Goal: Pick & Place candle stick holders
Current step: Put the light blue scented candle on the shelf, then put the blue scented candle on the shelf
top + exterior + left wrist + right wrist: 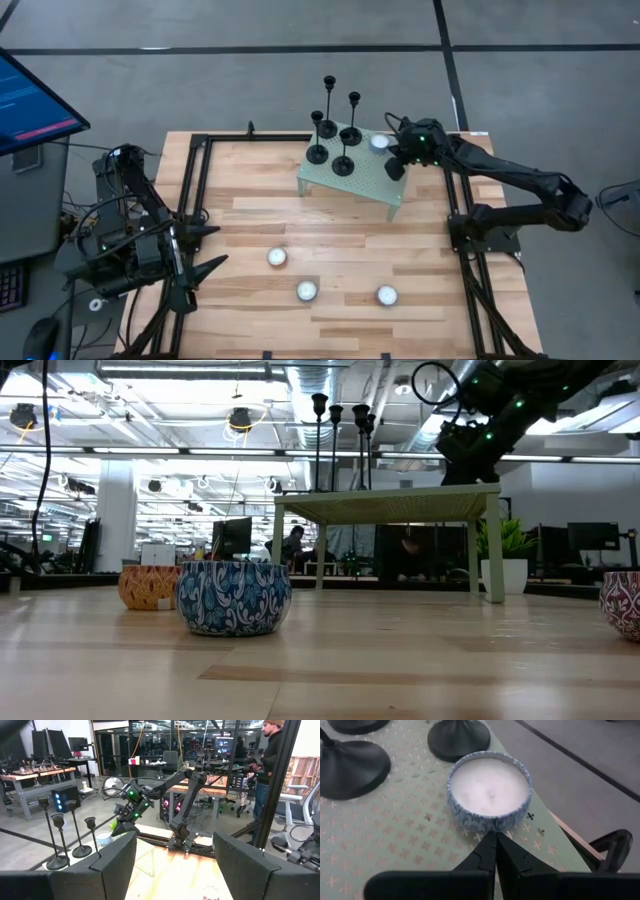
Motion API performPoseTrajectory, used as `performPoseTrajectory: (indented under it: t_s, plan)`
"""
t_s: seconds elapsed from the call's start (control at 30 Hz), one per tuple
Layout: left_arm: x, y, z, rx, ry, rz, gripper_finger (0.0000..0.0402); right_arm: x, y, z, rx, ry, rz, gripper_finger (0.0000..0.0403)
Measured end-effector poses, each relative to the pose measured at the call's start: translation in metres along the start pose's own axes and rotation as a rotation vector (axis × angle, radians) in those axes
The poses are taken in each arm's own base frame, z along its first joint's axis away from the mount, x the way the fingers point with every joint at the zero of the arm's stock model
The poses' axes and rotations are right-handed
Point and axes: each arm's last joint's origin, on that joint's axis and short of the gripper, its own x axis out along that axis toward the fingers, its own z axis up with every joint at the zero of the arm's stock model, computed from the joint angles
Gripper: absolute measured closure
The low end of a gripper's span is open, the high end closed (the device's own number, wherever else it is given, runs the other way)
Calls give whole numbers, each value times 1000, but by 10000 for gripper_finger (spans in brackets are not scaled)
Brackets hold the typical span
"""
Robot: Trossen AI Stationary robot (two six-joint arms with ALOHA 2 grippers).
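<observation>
Standing together on the small pale green stand (375,188) at the far middle of the wooden table (430,270), the four black candle stick holders (335,130) are upright and clustered on the stand's left and far part, their stems rising to different heights. In the low view their cups (338,410) show above the stand's top. Just beside them, at the stand's right far corner, sits a white candle in a blue patterned tin (489,790), with one holder's round base (457,737) close to its rim.

The right gripper (495,854) hovers low at that corner, just beside the tin; its two fingers are pressed together and hold nothing.

Three more tealight tins (305,291) lie apart on the near half of the table, well away from the stand. The left gripper (205,250) waits at the table's left near edge, its fingers spread wide with nothing between them.

Beyond the table, a person (267,765) stands in the room.
</observation>
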Motion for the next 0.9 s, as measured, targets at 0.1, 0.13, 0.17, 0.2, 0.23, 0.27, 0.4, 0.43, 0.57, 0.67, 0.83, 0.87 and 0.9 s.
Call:
performPoseTrajectory:
  t_s: [0.1,0.13,0.17,0.2,0.23,0.27,0.4,0.43,0.57,0.67,0.83,0.87,0.9]
  plan:
    - [0,0,0,0,0,0,138,1,0,1,1,-14,2,403]
    - [0,0,0,0,0,0,138,1,0,2,2,-18,2,403]
    - [0,0,0,0,0,0,138,-1,0,2,2,-17,2,403]
    - [0,0,0,0,0,-1,138,-3,0,4,2,-15,2,403]
    - [0,0,0,0,0,0,138,-7,0,6,1,-19,3,403]
    - [0,0,0,0,0,0,138,-14,0,11,0,-27,6,403]
    - [0,0,0,0,0,0,138,-52,6,30,-8,-49,38,403]
    - [0,0,0,0,0,0,138,-63,8,34,6,-49,54,403]
    - [0,0,0,0,0,0,138,-102,24,31,-6,62,141,390]
    - [0,0,0,2,0,0,138,-116,42,15,-29,207,218,359]
    - [0,0,0,5,0,0,138,-131,83,-8,-59,385,369,282]
    - [0,0,0,6,0,0,138,-133,93,-10,-71,388,402,263]
    - [0,-1,-1,8,0,0,136,-135,105,-12,-86,382,431,243]
